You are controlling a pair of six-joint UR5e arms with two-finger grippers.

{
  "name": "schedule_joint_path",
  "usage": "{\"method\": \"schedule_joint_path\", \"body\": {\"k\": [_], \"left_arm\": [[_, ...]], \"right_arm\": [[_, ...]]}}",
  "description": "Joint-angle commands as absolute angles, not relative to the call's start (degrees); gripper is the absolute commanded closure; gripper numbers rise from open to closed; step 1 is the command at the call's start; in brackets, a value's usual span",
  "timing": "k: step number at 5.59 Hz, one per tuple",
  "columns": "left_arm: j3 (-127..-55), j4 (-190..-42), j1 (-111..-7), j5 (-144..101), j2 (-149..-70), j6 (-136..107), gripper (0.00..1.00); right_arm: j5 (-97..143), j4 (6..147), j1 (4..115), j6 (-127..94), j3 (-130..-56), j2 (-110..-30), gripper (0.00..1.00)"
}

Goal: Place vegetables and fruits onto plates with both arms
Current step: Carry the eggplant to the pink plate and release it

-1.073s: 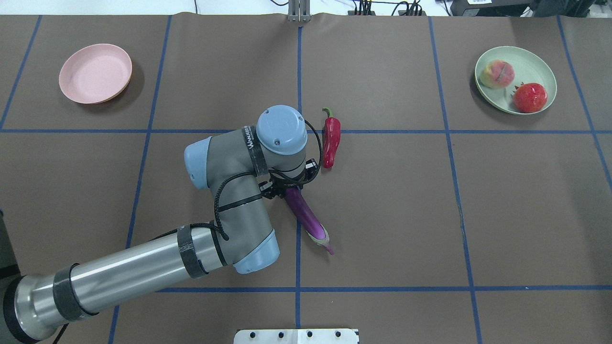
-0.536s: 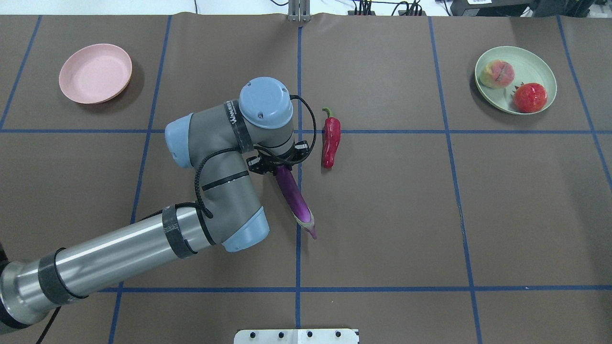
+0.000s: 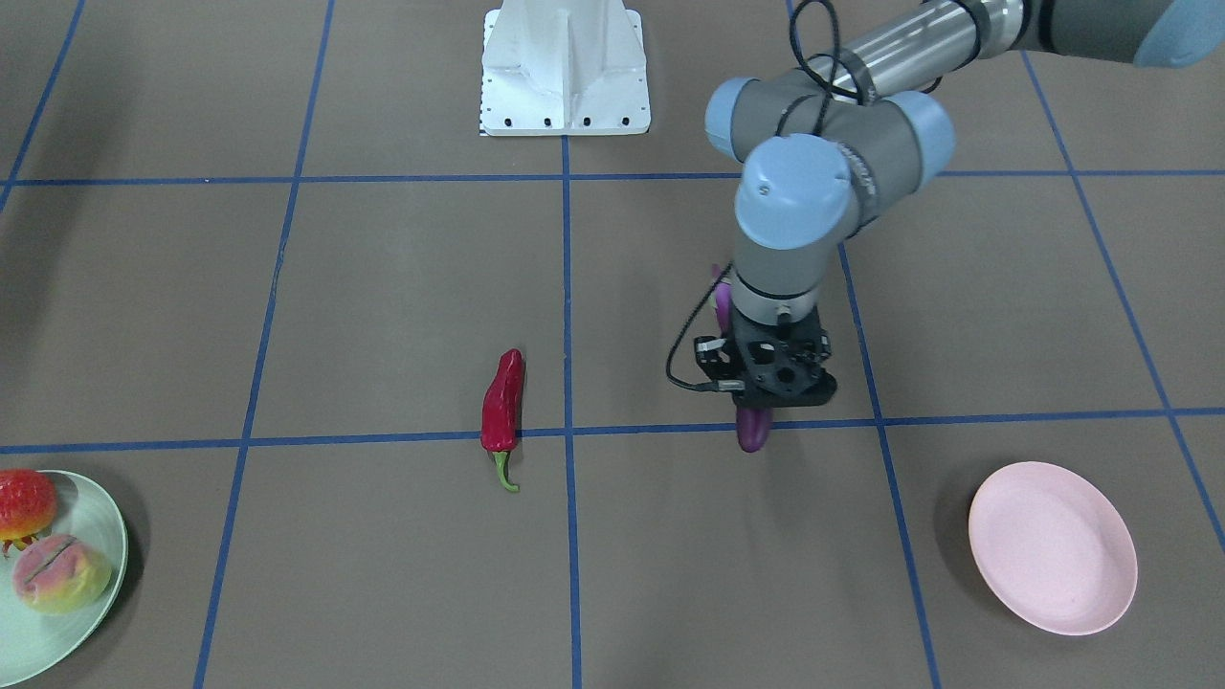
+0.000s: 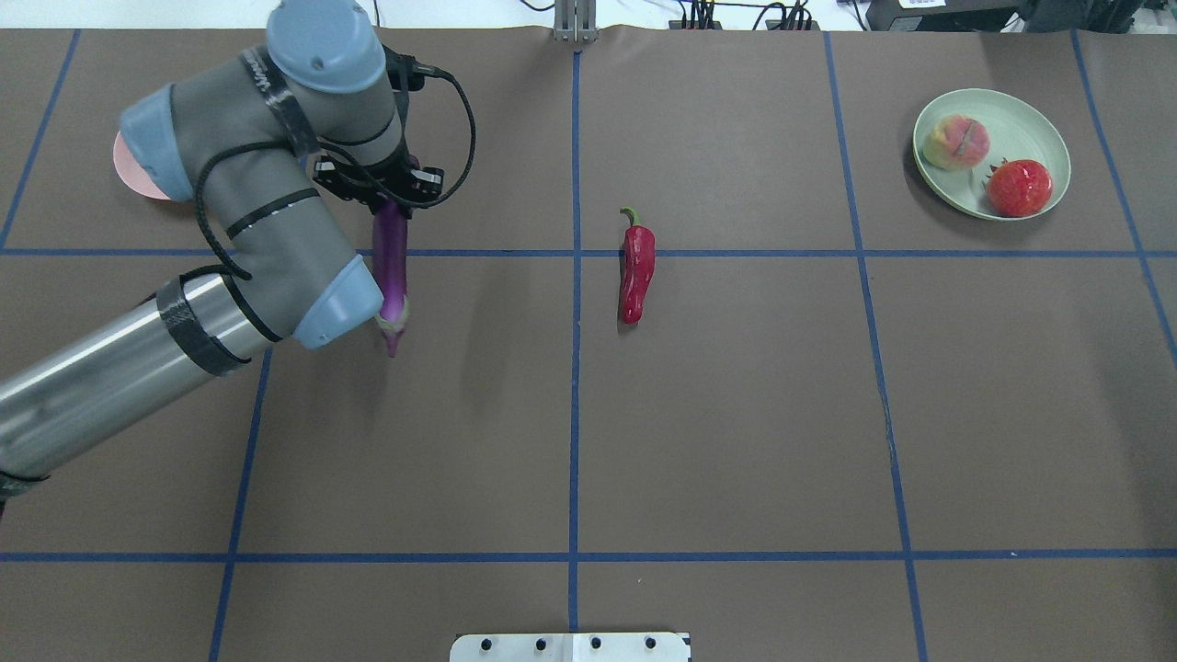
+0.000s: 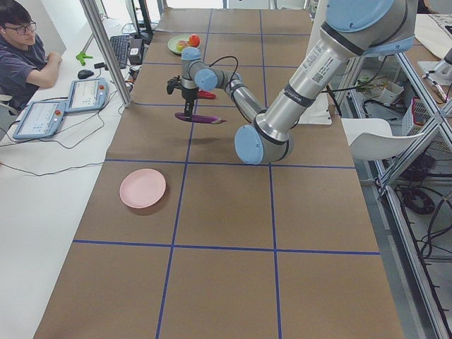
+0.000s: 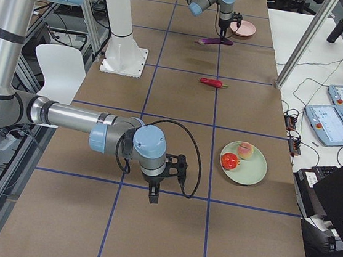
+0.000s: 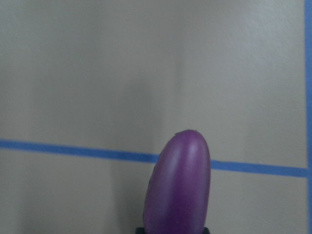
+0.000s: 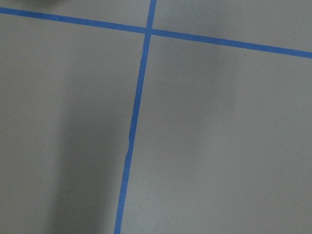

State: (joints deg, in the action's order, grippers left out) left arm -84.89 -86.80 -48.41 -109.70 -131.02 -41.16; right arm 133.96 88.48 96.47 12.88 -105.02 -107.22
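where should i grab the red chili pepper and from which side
Grip the red chili pepper at mid-body, straight down from above, jaws closing across its narrow width. It lies flat on the table, long axis running away from the robot; the curled green stem looks too thin to hold.

Table (image 4: 736,414): brown matte covering, blue tape lines (image 4: 574,441) forming grid; thin crease in covering right of centre. White base mount (image 3: 563,67) at robot-side edge. White side bench (image 5: 35,212) along operators' side, carrying two pendants (image 5: 88,93), keyboard (image 5: 131,49), mouse (image 5: 85,73). Operator (image 5: 21,53) in glasses seated at bench. Aluminium frame post (image 5: 106,49) slanting up at table edge. White chair (image 5: 367,138) behind table. Black cables (image 5: 424,201) coiled on grey floor. Light even, shadows soft.
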Motion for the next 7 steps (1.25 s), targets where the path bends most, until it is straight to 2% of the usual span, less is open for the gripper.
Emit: {"method": "schedule_joint_path", "body": {"k": [1,2,3,4,5,7], "left_arm": [[-74.7,-88.9,-56.5,-109.7,-128.8,-10.1,1.00],[-63.7,-97.7,-60.7,-109.7,-128.8,3.6,1.00],[-53.6,-107.0,-62.0,-109.6,-129.1,7.3,1.00],[-52.6,-107.2,-62.3,-109.3,-129.5,7.6,1.00],[-52.1,-107.5,-62.9,-109.4,-129.5,4.9,0.01],[-52.8,-107.1,-62.9,-118.1,-132.8,-13.5,0.00]], "right_arm": [[133.9,88.3,96.5,13.2,-104.6,-107.2,0.00],[133.9,88.3,96.4,13.3,-104.6,-107.2,0.00],[133.9,88.3,96.4,13.1,-104.6,-107.2,0.00],[133.9,88.3,96.4,12.9,-104.6,-107.2,0.00],[133.9,88.3,96.4,12.8,-104.6,-107.1,0.00],[133.9,88.2,96.4,12.7,-104.6,-107.1,0.00]]}}
